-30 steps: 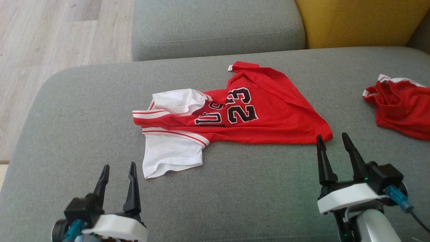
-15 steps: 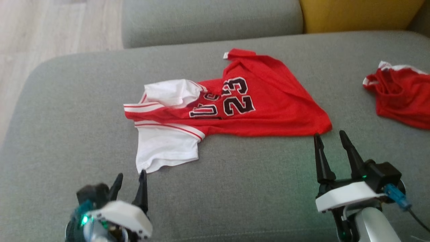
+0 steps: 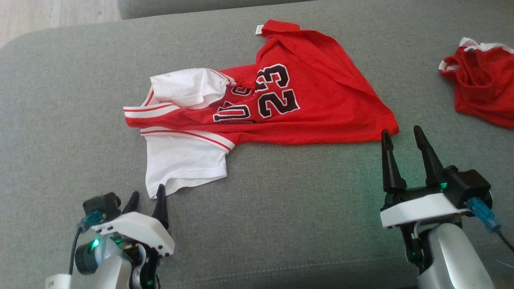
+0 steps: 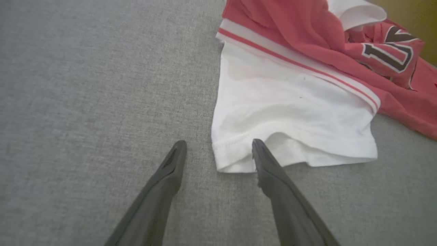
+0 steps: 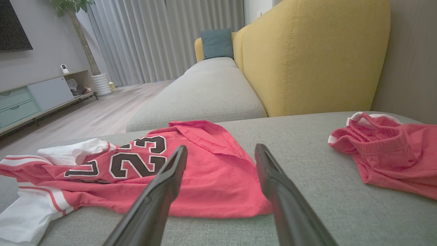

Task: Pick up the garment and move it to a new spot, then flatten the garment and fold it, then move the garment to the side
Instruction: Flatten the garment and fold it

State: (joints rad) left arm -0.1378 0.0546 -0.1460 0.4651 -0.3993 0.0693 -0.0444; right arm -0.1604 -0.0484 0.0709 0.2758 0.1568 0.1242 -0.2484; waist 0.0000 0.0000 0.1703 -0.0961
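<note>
The garment [image 3: 313, 104] is a red jersey with white sleeves and a black 23, lying crumpled on the grey sofa seat [image 3: 281, 208]. My left gripper [image 3: 147, 196] is open at the lower left, its fingertips right at the hem of the near white sleeve [image 4: 290, 112]; in the left wrist view the sleeve corner lies between the two fingers. My right gripper [image 3: 402, 132] is open, its tips just short of the jersey's red bottom corner [image 5: 245, 201]. Nothing is held.
A second red garment with white trim [image 3: 482, 84] lies bunched at the seat's right. A yellow sofa back [image 5: 314, 54] rises behind, with another grey cushion [image 5: 205, 95] beyond. Wooden floor [image 3: 48, 16] lies past the seat's far left edge.
The head camera has tilted down, shifting the whole scene. My left gripper has advanced to the white sleeve's hem. My right gripper has edged closer to the red corner.
</note>
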